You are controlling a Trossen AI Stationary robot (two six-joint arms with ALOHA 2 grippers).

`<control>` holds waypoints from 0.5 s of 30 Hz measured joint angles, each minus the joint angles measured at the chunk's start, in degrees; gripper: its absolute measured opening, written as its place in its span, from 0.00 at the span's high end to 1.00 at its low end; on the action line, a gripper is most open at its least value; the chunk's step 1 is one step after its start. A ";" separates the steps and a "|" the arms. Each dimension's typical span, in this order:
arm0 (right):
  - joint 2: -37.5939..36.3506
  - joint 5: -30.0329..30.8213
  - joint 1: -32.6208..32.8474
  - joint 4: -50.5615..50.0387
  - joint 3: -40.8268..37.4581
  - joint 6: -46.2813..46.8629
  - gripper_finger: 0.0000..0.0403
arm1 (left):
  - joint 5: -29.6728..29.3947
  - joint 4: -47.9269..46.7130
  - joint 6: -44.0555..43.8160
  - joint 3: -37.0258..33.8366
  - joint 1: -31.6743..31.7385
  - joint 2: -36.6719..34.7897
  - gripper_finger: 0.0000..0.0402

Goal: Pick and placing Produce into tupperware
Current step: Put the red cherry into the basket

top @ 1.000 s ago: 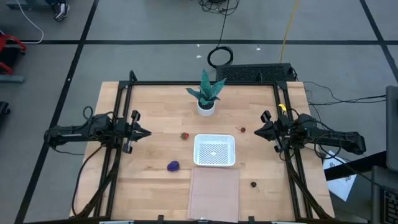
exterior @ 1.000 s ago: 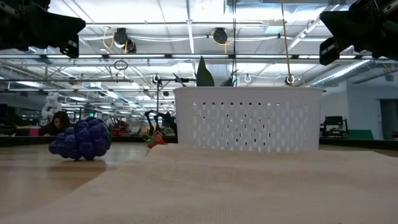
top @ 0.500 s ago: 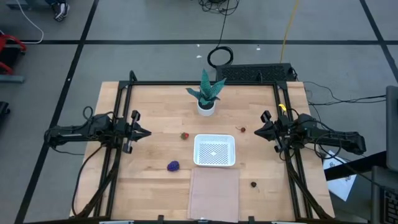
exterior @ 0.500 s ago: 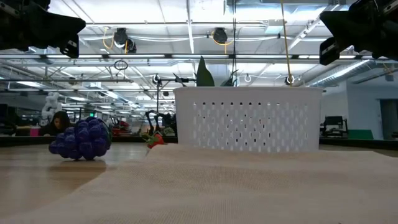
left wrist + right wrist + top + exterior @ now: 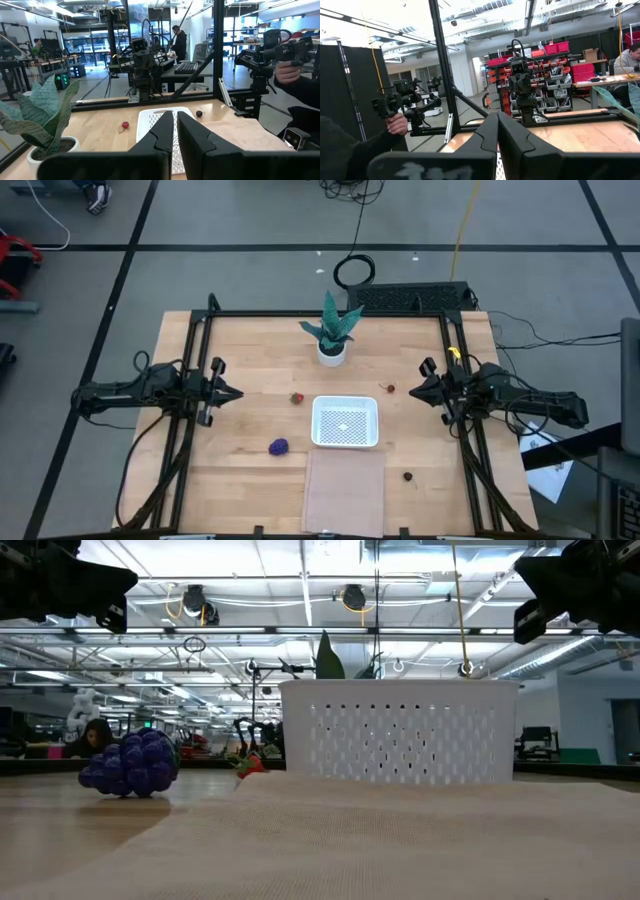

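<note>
The white tupperware (image 5: 346,422) stands at the table's middle, empty as far as the high view shows. Around it on the wood lie the purple grape cluster (image 5: 278,446), the red-and-green strawberry (image 5: 296,397), the small dark red fruit (image 5: 389,388) and the small blackish fruit (image 5: 408,476). My left gripper (image 5: 235,394) hangs at the table's left side, shut and empty, pointing toward the tupperware (image 5: 150,120). My right gripper (image 5: 413,389) hangs at the right side, shut and empty, pointing left. In the low view the grapes (image 5: 130,764) and the strawberry (image 5: 250,766) lie left of the tupperware (image 5: 398,732).
A green plant in a white pot (image 5: 331,330) stands at the far middle. A flat tan sheet (image 5: 344,490) lies just near of the tupperware. Black frame rails (image 5: 195,380) run along the table's sides. A person at the table's near side holds the devices that steer my arms.
</note>
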 joint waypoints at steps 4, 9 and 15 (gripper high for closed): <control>0.00 0.00 0.00 -0.18 -0.01 0.03 1.00 | -0.02 -0.02 0.04 0.00 0.00 0.00 0.93; 0.00 0.02 -0.01 0.35 0.00 1.22 1.00 | -0.02 -0.02 0.05 0.00 0.00 0.00 0.93; 0.96 2.81 -0.02 -2.06 1.62 1.22 1.00 | 0.00 -0.02 0.05 0.00 0.00 0.00 0.93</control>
